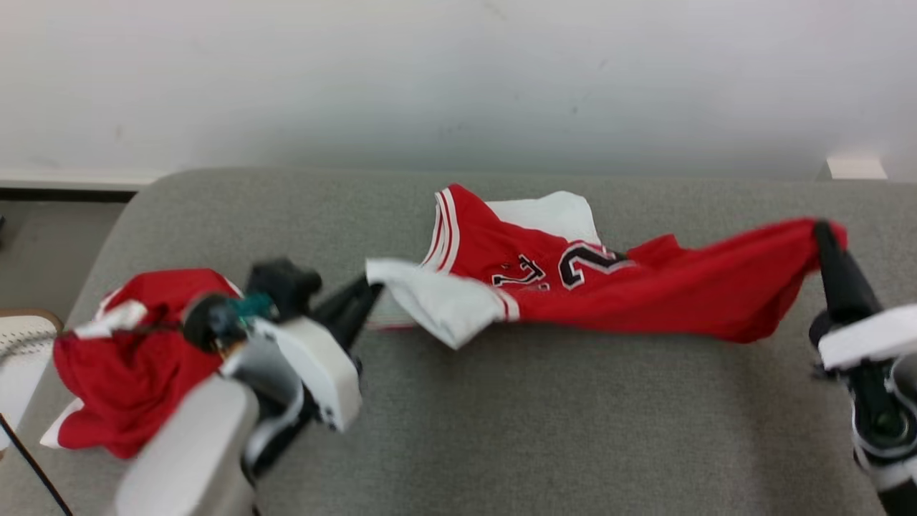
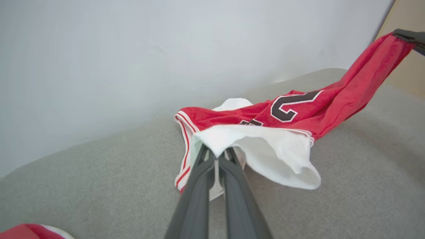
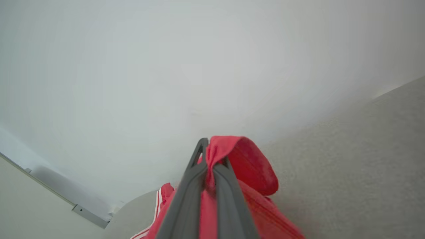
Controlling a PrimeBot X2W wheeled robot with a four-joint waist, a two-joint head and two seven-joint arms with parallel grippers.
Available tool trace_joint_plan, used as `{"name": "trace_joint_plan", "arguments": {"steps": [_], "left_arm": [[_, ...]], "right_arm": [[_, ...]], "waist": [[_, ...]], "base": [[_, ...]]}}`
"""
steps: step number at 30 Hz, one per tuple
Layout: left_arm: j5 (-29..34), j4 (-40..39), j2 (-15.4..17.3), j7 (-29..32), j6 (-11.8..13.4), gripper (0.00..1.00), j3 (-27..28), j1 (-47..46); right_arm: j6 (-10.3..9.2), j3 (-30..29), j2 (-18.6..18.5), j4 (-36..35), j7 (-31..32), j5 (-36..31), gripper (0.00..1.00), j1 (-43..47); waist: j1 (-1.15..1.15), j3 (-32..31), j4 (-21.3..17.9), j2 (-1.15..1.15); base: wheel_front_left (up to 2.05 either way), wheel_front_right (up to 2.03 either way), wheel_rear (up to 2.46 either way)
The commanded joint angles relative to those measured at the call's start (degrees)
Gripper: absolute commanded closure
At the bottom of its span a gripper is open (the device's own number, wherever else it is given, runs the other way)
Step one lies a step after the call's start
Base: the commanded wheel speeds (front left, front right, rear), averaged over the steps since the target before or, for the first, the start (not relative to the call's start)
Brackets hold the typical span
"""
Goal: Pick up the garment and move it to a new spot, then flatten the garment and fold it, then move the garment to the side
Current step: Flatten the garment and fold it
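The garment (image 1: 645, 287) is a red jersey with white trim, dark numbers and a white inner side, stretched across the grey cushion (image 1: 501, 430). My left gripper (image 1: 372, 285) is shut on its white corner at the left end; the left wrist view shows the fingers (image 2: 199, 172) pinching that white cloth (image 2: 272, 152). At the right end my right gripper (image 1: 824, 231) is shut on the red fabric and lifts it off the cushion. In the right wrist view red cloth (image 3: 242, 159) bunches between and over the fingertips (image 3: 212, 156). The middle of the jersey sags onto the cushion.
A second red and white garment (image 1: 129, 358) lies crumpled at the cushion's left edge, beside my left forearm (image 1: 286, 373). A pale wall (image 1: 458, 79) rises right behind the cushion. Floor (image 1: 43, 244) shows at the far left past the cushion's edge.
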Motion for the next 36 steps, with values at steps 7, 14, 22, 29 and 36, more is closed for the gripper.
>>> {"name": "trace_joint_plan", "arguments": {"steps": [7,14,22,29,36], "left_arm": [[-3.81,8.59,4.21,0.72,-0.65,1.0,0.45,-17.13],[-8.09,19.04,8.02,-2.03,-0.61,1.0,-3.86,-36.28],[-9.56,29.29,9.44,-6.53,-0.62,1.0,-6.64,-54.55],[-9.71,37.63,9.09,-10.18,-0.61,1.0,-6.13,-67.46],[-8.22,42.99,7.92,-11.99,-0.62,1.0,-6.76,-77.81]], "right_arm": [[-0.11,-1.39,0.72,3.47,3.4,1.4,1.0,-13.78],[-0.11,-1.58,2.36,11.13,3.72,-0.85,1.0,-31.38],[-0.11,-1.46,3.46,18.09,0.49,-3.5,1.0,-49.04],[-0.12,-0.34,2.84,21.62,-2.79,-4.74,1.0,-60.3],[-0.12,0.83,1.39,23.97,-4.62,-4.65,1.0,-68.71]], "waist": [[0.0,7.21,-2.25,0.0],[0.0,14.64,-3.73,0.0],[0.0,20.9,-4.23,0.0],[0.0,23.61,-4.26,0.0],[0.0,24.3,-4.09,0.0]], "base": [[0.0,0.0,0.0],[0.0,0.0,0.0],[0.0,0.0,0.0],[0.0,0.0,0.0],[0.0,0.0,0.0]]}}
